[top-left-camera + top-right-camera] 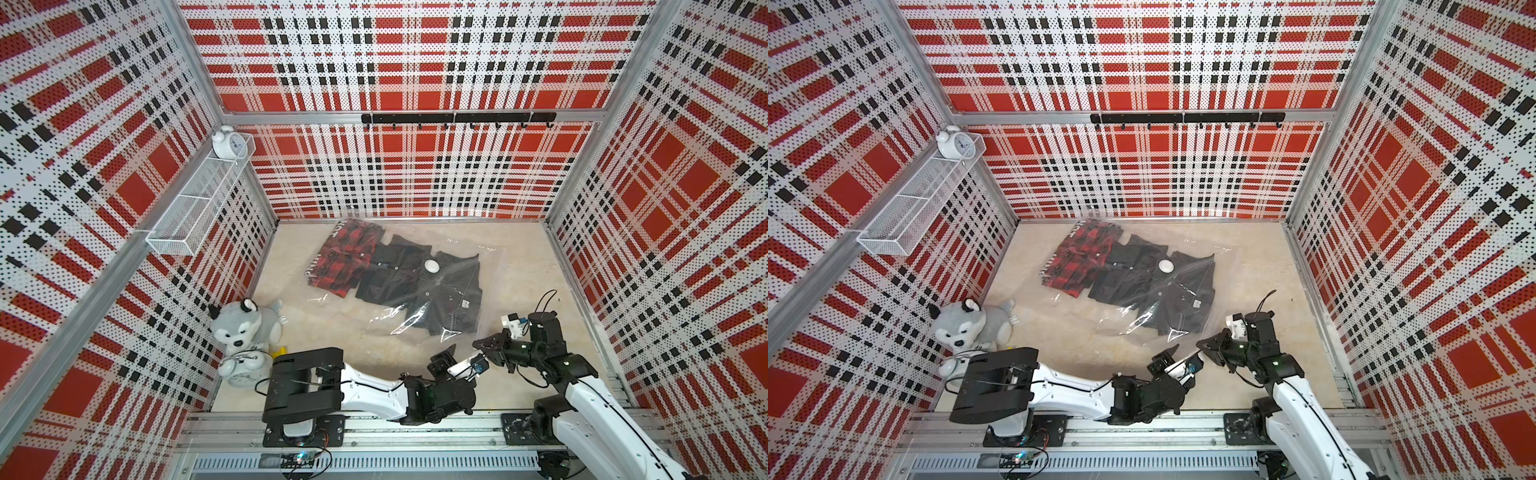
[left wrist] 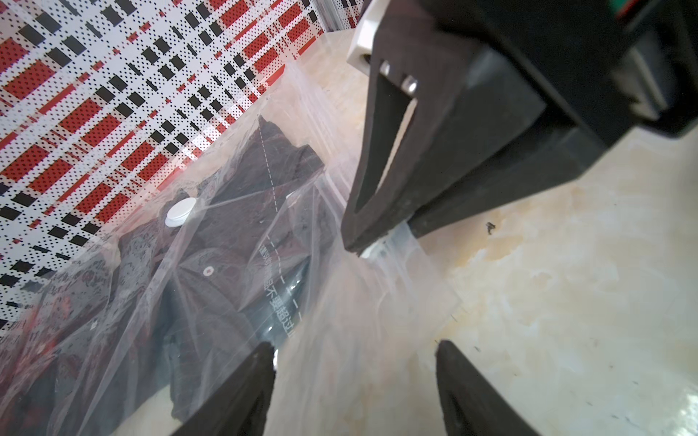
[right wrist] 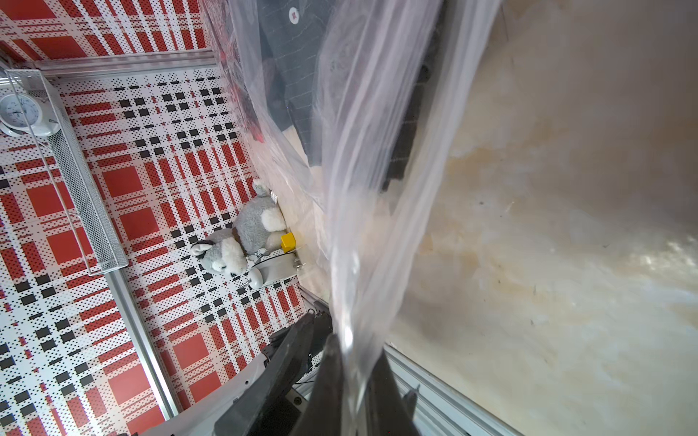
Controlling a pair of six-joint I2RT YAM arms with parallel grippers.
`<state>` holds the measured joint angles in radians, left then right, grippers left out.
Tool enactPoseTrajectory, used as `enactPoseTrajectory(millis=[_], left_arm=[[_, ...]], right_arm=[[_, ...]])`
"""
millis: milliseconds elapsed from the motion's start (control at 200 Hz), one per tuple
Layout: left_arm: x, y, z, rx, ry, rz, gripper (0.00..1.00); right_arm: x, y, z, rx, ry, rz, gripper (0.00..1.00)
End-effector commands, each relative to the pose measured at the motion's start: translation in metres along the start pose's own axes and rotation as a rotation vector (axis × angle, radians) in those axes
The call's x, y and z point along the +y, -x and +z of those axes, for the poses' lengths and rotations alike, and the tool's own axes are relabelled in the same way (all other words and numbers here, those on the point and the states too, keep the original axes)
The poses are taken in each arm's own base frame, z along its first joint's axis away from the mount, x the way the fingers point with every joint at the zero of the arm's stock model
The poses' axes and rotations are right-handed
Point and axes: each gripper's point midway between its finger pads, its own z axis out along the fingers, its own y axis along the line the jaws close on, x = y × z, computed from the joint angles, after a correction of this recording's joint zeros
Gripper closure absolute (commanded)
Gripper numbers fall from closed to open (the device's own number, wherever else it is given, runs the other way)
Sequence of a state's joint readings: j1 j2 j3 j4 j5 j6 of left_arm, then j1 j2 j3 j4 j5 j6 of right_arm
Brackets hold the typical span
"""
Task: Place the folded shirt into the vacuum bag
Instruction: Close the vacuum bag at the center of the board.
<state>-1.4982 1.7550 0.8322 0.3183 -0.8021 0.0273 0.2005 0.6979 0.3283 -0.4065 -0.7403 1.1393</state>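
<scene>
The clear vacuum bag lies flat in the middle of the table, its round white valve facing up. Inside it a dark folded shirt lies beside a red plaid garment. My right gripper is shut on the bag's near right edge, and the film runs up between its fingers. A small white piece shows at its tip. Just left of it my left gripper stands open over the bag's loose near edge, also in both top views.
A plush husky, a white alarm clock and a yellow block crowd the near left corner. On the left wall hangs a wire basket with another clock. A black hook rail crosses the back wall.
</scene>
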Motion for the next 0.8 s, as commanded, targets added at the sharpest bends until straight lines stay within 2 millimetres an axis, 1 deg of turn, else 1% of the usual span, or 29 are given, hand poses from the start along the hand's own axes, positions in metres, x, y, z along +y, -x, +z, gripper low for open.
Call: enactPoseTrajectory(millis=[0, 155, 205, 416, 576, 626, 671, 797], left_arm=[[0.003, 0.020, 0.003, -0.045, 0.029, -0.002, 0.35], [0.002, 0.026, 0.007, -0.059, 0.037, 0.012, 0.37], [0.002, 0.029, 0.008, -0.063, 0.035, 0.014, 0.39], [-0.004, 0.036, 0.014, -0.070, 0.022, 0.038, 0.61], [-0.007, 0.036, 0.016, -0.067, 0.017, 0.056, 0.83], [-0.007, 0.037, 0.016, -0.069, 0.015, 0.056, 0.90], [-0.007, 0.038, 0.016, -0.072, 0.014, 0.054, 1.00], [-0.007, 0.038, 0.014, -0.073, 0.012, 0.042, 1.00]], right_arm=[[0.000, 0.001, 0.001, -0.001, 0.017, 0.000, 1.00], [-0.001, 0.001, 0.002, 0.003, 0.021, 0.005, 1.00], [-0.002, 0.000, 0.002, 0.003, 0.021, 0.005, 1.00], [-0.003, 0.000, 0.003, 0.006, 0.024, 0.011, 1.00], [-0.003, 0.000, 0.003, 0.004, 0.026, 0.013, 1.00], [-0.003, 0.000, 0.003, 0.004, 0.029, 0.015, 1.00], [-0.003, 0.001, 0.003, 0.000, 0.028, 0.018, 1.00], [-0.002, 0.006, 0.000, -0.038, 0.021, 0.027, 1.00]])
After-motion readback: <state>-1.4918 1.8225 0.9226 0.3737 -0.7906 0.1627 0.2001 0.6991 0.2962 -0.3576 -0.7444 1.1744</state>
